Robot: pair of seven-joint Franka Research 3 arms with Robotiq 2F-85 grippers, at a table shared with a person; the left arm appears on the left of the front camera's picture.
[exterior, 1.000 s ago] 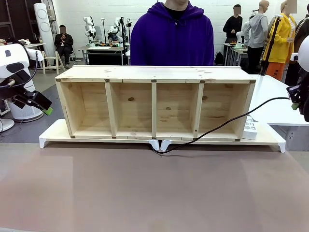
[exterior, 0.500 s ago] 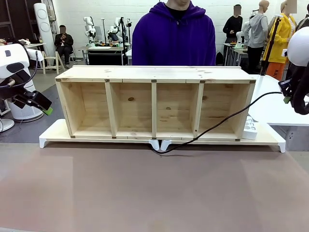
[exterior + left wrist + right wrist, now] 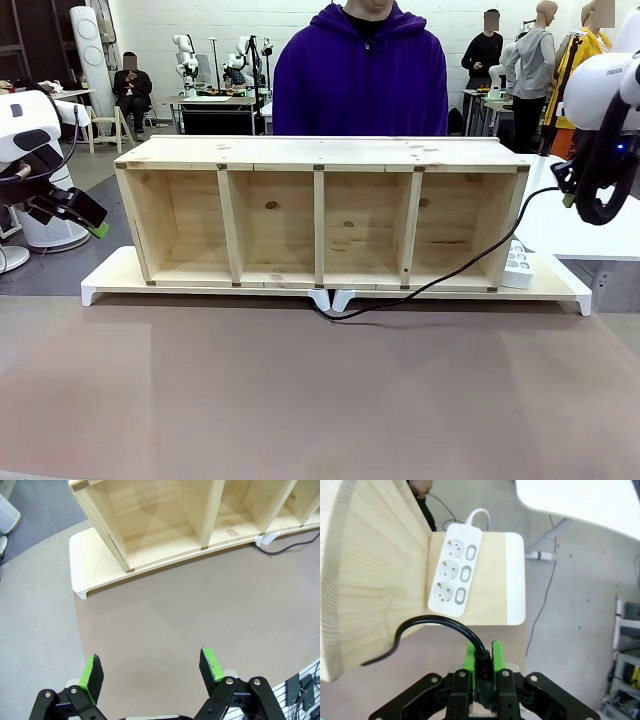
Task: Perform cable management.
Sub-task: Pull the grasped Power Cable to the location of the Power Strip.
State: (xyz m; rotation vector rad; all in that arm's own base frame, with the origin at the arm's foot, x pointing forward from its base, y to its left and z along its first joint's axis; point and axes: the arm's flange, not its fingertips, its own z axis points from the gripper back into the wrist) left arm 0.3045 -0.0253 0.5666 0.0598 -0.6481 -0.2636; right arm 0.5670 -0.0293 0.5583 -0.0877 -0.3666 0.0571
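Note:
The cable (image 3: 345, 317) is a thin black cord. It runs from the table in front of the wooden shelf (image 3: 320, 150) up and to the right, across the shelf's rightmost compartment, to my right gripper (image 3: 566, 192). In the right wrist view that gripper (image 3: 483, 660) is shut on the cable's plug end, and the cable (image 3: 435, 623) arcs away toward the shelf's end wall. My left gripper (image 3: 97, 228) hovers at the far left, away from the shelf. In its wrist view the left gripper (image 3: 150, 669) stands open over bare table with nothing between its fingers.
A white power strip (image 3: 455, 576) with three sockets lies on the base board (image 3: 560, 287) by the shelf's right end. A person in a purple hoodie (image 3: 360, 85) stands behind the shelf. A white table (image 3: 590, 230) is at the right.
My right gripper has risen and shifted left with the plug, drawing the cable up along the shelf's right end. The left arm has not moved.

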